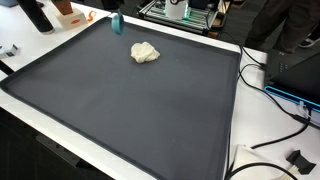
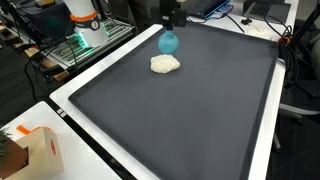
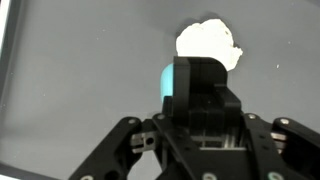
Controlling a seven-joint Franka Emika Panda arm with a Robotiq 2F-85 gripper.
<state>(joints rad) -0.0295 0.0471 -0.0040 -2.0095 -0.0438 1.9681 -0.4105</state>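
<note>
At the far edge of the dark mat [image 2: 200, 120]: gripper [image 2: 171, 22] clamped on a teal object [image 2: 168, 42].
White crumpled lump [image 2: 165, 64] lies just beside it, on the mat; contact between them indeterminate.

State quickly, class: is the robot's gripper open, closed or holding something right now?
Gripper: jaws closed on a small teal rounded object, near the white crumpled lump.

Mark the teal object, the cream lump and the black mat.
teal object [image 2: 168, 43], an exterior view, middle of its body
cream lump [image 2: 165, 65], an exterior view, its centre
black mat [image 1: 130, 110], an exterior view, bare middle area
</note>
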